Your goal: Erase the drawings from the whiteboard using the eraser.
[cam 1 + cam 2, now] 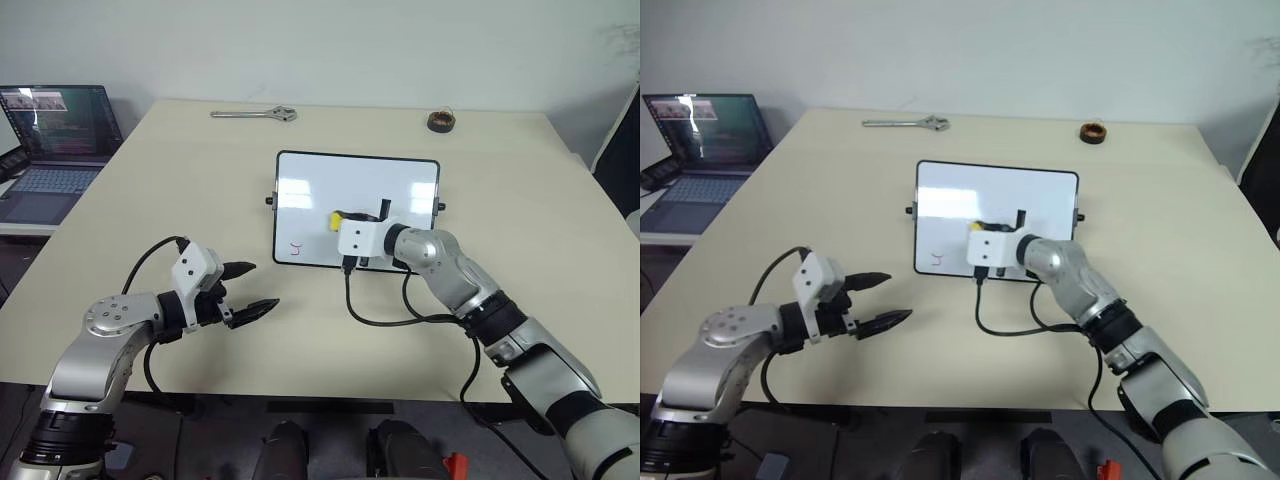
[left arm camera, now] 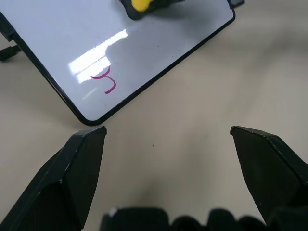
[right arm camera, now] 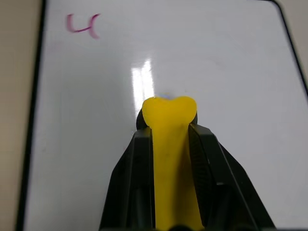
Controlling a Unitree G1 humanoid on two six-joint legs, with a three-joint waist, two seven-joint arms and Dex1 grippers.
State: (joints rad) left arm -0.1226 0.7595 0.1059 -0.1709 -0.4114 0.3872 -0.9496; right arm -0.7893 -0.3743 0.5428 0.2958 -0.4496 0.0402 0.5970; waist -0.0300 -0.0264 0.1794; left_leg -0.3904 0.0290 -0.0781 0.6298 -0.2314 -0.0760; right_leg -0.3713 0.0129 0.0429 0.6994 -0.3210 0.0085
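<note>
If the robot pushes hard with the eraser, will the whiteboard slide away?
Maybe a little. The whiteboard stands tilted on the smooth table, and nothing holds it, so a hard sideways push could slide it. It looks thin and light. It probably won't tip. The eraser presses down, which likely helps.

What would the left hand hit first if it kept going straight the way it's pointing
Probably the bare table by the near left corner of the whiteboard, just past the open left hand, close to the remaining drawing.

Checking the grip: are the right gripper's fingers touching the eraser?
Touching: the right wrist view shows both fingers pressed against the yellow eraser, no gap.
</note>
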